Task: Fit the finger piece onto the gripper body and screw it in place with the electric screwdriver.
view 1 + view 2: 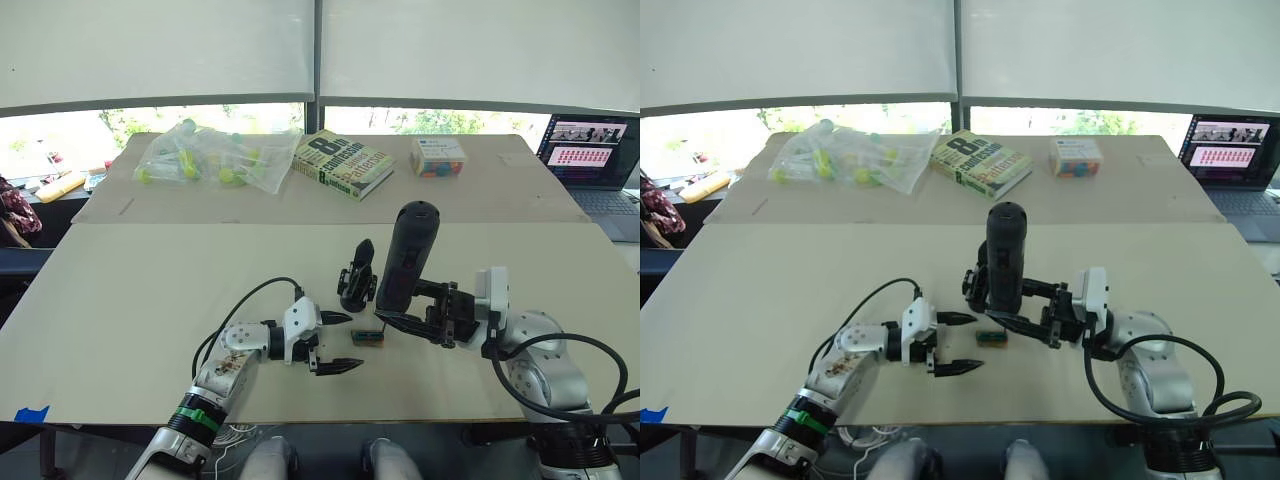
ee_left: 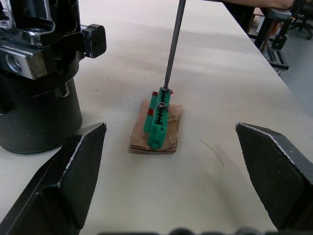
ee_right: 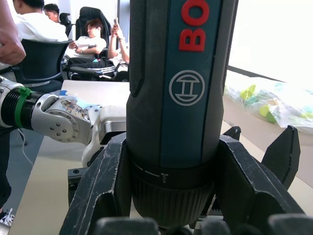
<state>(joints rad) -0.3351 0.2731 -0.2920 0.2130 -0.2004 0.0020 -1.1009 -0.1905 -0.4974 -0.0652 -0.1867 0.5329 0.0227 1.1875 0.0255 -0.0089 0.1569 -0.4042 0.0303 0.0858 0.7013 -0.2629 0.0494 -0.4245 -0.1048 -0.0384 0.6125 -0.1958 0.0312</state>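
At frame centre — right end effector (image 1: 400, 318) clamps the thick matte-black electric screwdriver (image 1: 405, 258); left end effector (image 1: 338, 342) gapes wide — bit may slip off the small green-brown box (image 1: 369, 337).

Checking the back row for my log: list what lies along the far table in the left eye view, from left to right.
Clear bag of yellow-green items → thick book → small colourful box → open laptop.

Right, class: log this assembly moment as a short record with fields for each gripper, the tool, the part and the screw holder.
Left gripper: open, empty, just above the table
Right gripper: shut on the electric screwdriver, held upright
Screwdriver bit: tip on the green screw holder
Gripper body: standing on the table, beside the holder
Finger piece: cannot tell
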